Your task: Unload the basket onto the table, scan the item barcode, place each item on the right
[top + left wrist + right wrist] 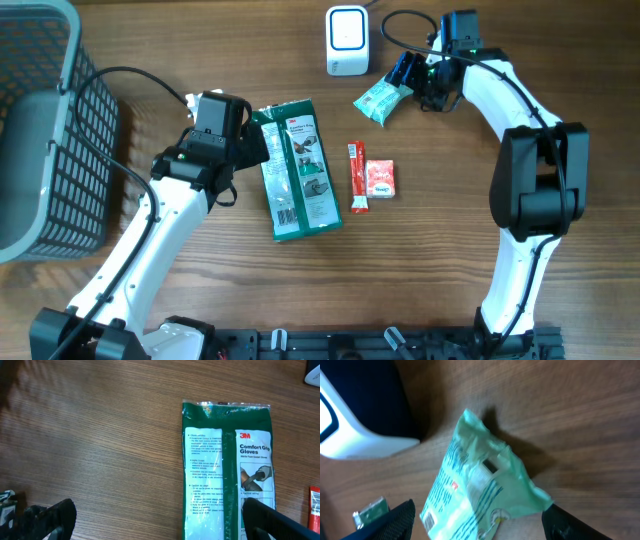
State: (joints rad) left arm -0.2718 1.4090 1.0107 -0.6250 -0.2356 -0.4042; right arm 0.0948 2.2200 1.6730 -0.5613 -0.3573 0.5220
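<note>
The right gripper (477, 509) is open at the mint packet (475, 475) (by the white scanner (346, 40)); the left gripper (159, 505) is open too.

Table (200, 40): brown wood, fine grain, matt.
Glove pack (297, 168): green plastic film, glossy, slightly wrinkled.
Mint pouch (480, 485): thin crinkled film, soft sheen.
Scanner (347, 40): smooth white plastic, glossy.
Basket (95, 120): grey plastic lattice, matt.
Red stick sachet (357, 177), square red sachet (379, 178): 2 printed film packs.
</note>
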